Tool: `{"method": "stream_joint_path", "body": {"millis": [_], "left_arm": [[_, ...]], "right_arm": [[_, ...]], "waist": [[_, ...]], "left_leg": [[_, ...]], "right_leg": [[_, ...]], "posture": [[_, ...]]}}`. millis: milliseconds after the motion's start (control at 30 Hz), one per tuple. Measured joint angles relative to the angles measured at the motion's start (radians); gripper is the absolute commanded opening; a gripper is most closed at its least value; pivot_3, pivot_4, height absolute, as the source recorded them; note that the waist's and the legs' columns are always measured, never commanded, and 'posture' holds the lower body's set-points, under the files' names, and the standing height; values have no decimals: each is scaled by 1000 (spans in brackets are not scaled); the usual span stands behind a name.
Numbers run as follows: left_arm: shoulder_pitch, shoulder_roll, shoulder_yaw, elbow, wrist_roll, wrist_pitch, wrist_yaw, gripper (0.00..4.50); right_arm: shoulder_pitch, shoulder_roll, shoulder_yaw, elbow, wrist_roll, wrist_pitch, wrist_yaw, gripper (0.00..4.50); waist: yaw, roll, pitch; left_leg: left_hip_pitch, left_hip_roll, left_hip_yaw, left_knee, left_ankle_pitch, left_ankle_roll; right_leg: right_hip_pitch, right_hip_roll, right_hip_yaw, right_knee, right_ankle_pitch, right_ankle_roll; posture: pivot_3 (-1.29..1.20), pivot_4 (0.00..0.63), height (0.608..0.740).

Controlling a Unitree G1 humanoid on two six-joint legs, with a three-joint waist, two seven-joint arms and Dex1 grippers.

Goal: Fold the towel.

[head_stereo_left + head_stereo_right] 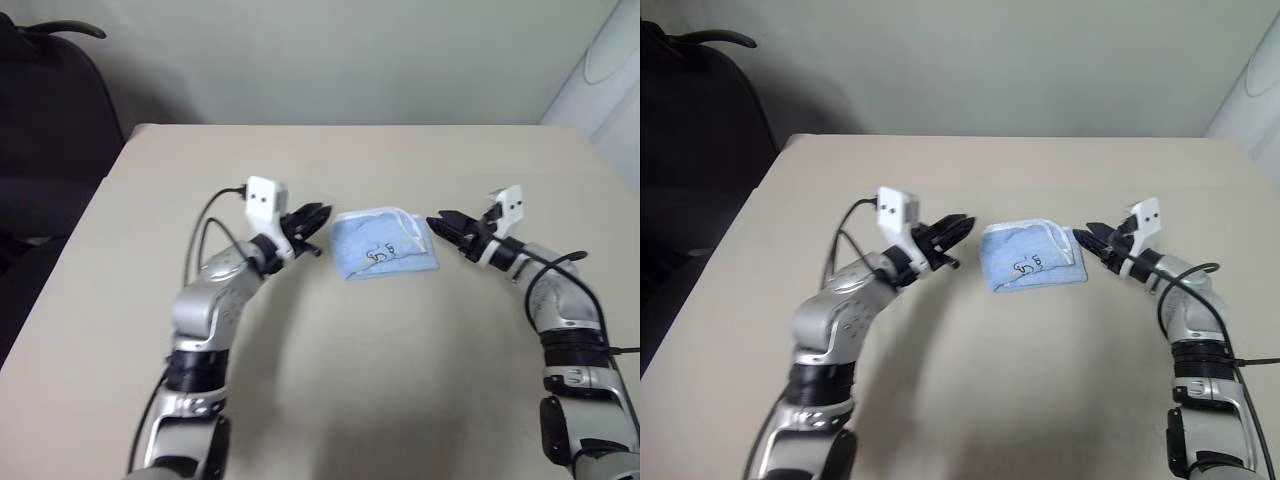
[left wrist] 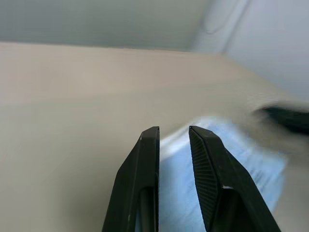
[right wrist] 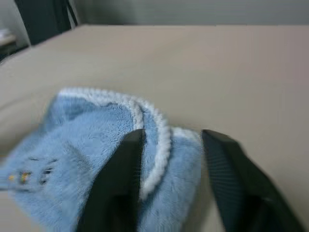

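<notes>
i see the towel (image 1: 383, 247) folded at frame centre on the table (image 1: 400, 380); left gripper (image 1: 314, 222) slightly parted, empty; right gripper (image 1: 444, 226) apparently open, empty.

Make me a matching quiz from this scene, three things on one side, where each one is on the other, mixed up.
Things:
1. towel
2. left hand
3. black chair

Places:
A. beyond the table's far left corner
B. on the table between the two hands
C. just left of the towel, pointing at it

Pairs: 1-B, 2-C, 3-A
</notes>
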Motion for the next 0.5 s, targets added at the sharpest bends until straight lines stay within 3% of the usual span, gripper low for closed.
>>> {"method": "stream_joint_path", "body": {"millis": [133, 167, 300, 500], "left_arm": [[95, 59, 23, -24, 12, 23, 5, 1059], [106, 64, 26, -31, 14, 25, 8, 1059], [134, 63, 37, -60, 14, 29, 28, 1059], [163, 38, 27, -94, 14, 41, 52, 1059]], "right_arm": [[2, -13, -28, -4, 101, 200, 15, 4299], [-4, -13, -30, 2, 118, 242, 15, 4465], [-60, -12, -40, 91, 158, 368, 2, 4465], [-142, 2, -42, 275, 142, 395, -26, 4465]], "waist": [[1, 0, 0], [2, 0, 0], [3, 0, 0], [0, 0, 0]], "left_leg": [[0, 0, -1, 1, 0, 0], [0, 0, -1, 1, 0, 0], [0, 0, -1, 1, 0, 0], [0, 0, -1, 1, 0, 0]], "right_leg": [[0, 0, 0, 1, 0, 0], [0, 0, 0, 1, 0, 0], [0, 0, 0, 1, 0, 0], [-1, 0, 0, 2, 0, 0]], "posture": [[0, 150, 740], [0, 150, 740], [0, 150, 740], [0, 150, 740]]}}
